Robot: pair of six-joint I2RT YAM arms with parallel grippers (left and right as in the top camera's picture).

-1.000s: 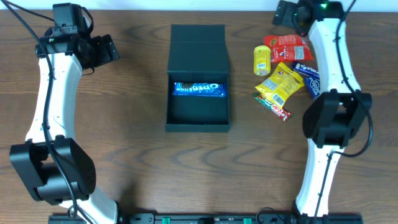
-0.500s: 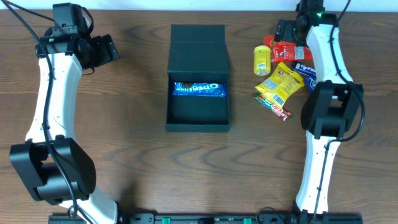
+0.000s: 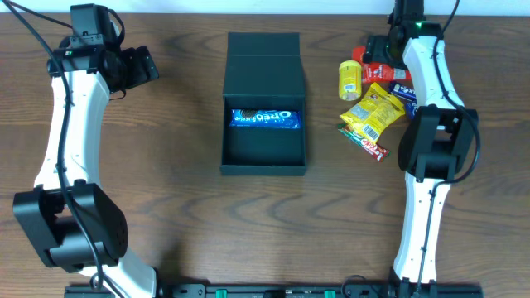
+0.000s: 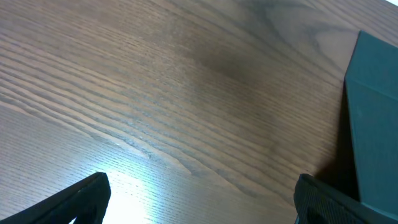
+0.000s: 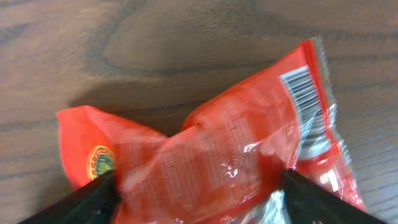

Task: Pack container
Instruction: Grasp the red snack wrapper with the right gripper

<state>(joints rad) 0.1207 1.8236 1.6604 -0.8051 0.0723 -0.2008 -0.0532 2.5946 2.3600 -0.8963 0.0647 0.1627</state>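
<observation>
Right gripper (image 5: 208, 196) set low over the red packet (image 5: 211, 140), one finger at each side of its bunched foil, placed for a pinch; whether the squeeze has taken cannot be told. A yellow can (image 3: 349, 79), yellow bag (image 3: 373, 112) and blue packet (image 3: 411, 103) lie close by, crowding the pick. The container (image 3: 263, 168) sits open at mid-table, well apart, with a blue biscuit pack (image 3: 263, 118) inside. Left gripper (image 4: 199, 199) hangs wide and empty beside the lid.
</observation>
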